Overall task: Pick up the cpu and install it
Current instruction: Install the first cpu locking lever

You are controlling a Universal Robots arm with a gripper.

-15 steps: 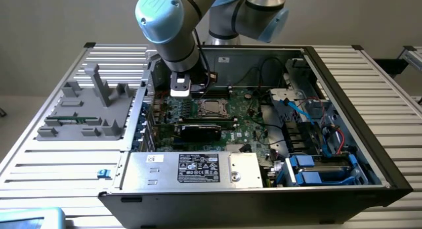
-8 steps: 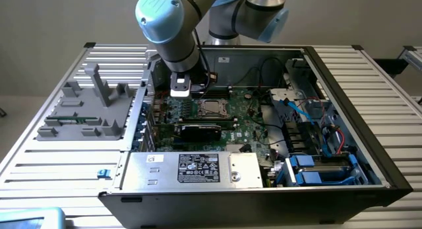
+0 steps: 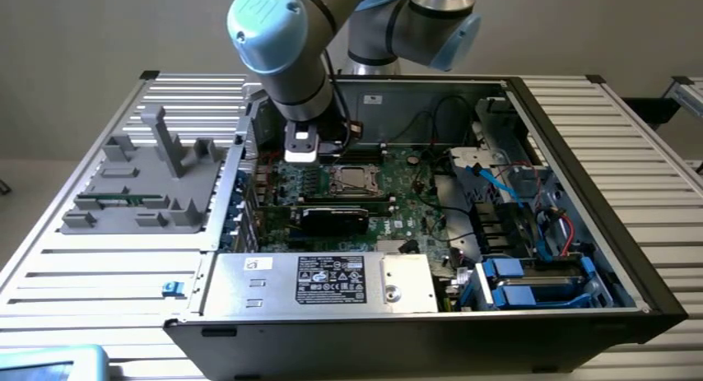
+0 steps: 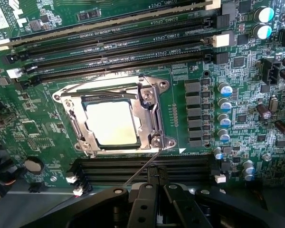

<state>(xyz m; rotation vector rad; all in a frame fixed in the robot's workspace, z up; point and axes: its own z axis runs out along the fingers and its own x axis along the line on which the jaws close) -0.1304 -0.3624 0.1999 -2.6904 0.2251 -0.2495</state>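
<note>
**Cpu sits in its socket, closed end effector hangs just beside it**

The cpu (image 4: 111,124) lies flat in the socket (image 4: 155,110), with its bright metal top facing up. The steel frame of the socket goes around all four of its sides. I cannot tell if the frame is pressing it down or is only resting over it. A thin rod (image 4: 140,168) runs from one corner of the socket toward the end effector.

I judge the cpu to be light, thin and stiff, so it will not bend in a grip. The polished top looks smooth and probably slippery. The underside, with its contacts, is most likely the fragile part. The safe place to hold it seems to be two opposite edges, kept level, with no pushing on the middle and no dragging over the socket.

The socket stands between two groups of long memory slots (image 4: 123,52) on the motherboard (image 4: 33,128), well away from the board's edges.

The end effector (image 4: 156,187) has its fingers drawn together and carries nothing. It is near the socket, above the slots on one side, and does not touch the cpu.

The board lies in the open case (image 3: 571,151), and this stands on the table (image 3: 99,266), toward its far edge in the exterior view.
</note>
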